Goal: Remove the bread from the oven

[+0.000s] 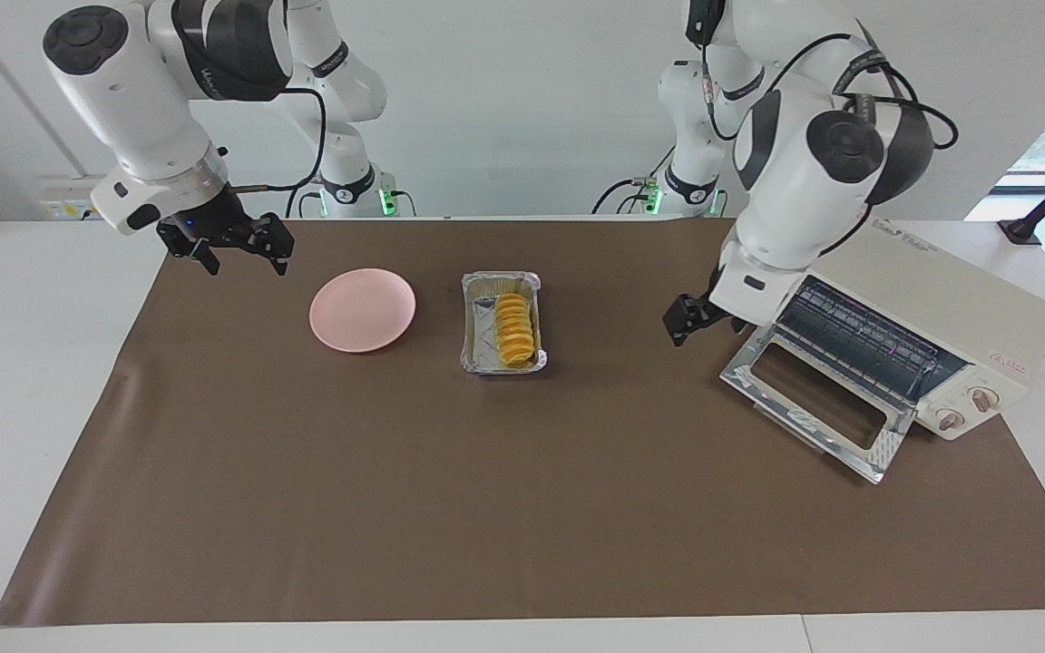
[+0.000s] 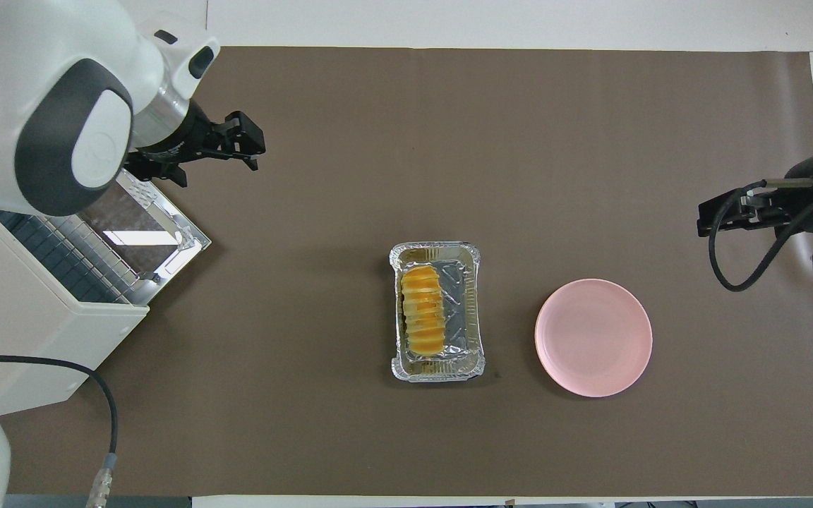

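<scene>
The bread (image 1: 514,330) lies in the foil tray (image 1: 477,349). The left gripper (image 1: 684,321) hangs empty, fingers wide open, beside the oven (image 1: 931,317); the right gripper (image 1: 232,245) waits open.

The scene was evenly and brightly lit from above. Soft, short shadows were cast beside the tray (image 2: 437,372) and oven (image 1: 931,308). Glare was seen on the foil-lined door (image 2: 145,229). Both views were sharp.

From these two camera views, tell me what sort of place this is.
Probably a robotics lab staged as a kitchen counter. Two Franka arms are mounted at a white table covered with a brown mat. On the mat are a toaster oven with its door down, bread in a foil tray, and a pink plate.
</scene>
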### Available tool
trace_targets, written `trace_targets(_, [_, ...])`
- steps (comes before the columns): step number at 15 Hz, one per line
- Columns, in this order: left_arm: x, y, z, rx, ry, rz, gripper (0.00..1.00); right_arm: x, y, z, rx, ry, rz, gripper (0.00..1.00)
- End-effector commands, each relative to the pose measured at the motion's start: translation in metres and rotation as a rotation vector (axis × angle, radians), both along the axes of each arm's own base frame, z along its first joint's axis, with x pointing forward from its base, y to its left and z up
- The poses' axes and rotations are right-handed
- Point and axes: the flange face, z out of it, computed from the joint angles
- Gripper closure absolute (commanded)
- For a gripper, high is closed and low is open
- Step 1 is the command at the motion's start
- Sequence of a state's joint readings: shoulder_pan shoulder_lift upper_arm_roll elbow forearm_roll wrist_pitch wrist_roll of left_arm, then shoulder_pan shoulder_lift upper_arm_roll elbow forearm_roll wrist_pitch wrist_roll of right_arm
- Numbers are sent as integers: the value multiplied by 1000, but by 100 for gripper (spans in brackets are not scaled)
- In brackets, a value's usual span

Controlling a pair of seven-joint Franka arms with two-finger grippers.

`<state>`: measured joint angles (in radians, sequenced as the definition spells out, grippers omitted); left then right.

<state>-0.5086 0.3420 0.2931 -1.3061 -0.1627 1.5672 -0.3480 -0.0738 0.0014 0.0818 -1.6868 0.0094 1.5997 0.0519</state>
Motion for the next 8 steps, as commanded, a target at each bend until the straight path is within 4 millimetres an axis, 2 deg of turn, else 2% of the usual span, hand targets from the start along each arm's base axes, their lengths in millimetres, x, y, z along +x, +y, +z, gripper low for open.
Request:
trace_targets(1, [-19, 59, 27, -10, -2, -27, 0, -7, -5, 1, -15, 1, 20, 0])
trace_targets(3, [-23, 88, 37, 18, -20, -93, 0, -7, -5, 1, -15, 1, 18, 0])
trace_targets(4, [-26, 94, 38, 16, -14, -106, 0, -7, -5, 1, -15, 1, 20, 0])
trace_targets(6, [-33, 116, 27, 4, -1, -76, 0, -7, -5, 1, -15, 1, 20, 0])
trace_targets(7, [-36, 119, 26, 5, 14, -69, 0, -7, -5, 1, -15, 1, 20, 0])
trace_targets(8, [-40, 143, 31, -12, 13, -38, 0, -7, -5, 1, -15, 1, 20, 0])
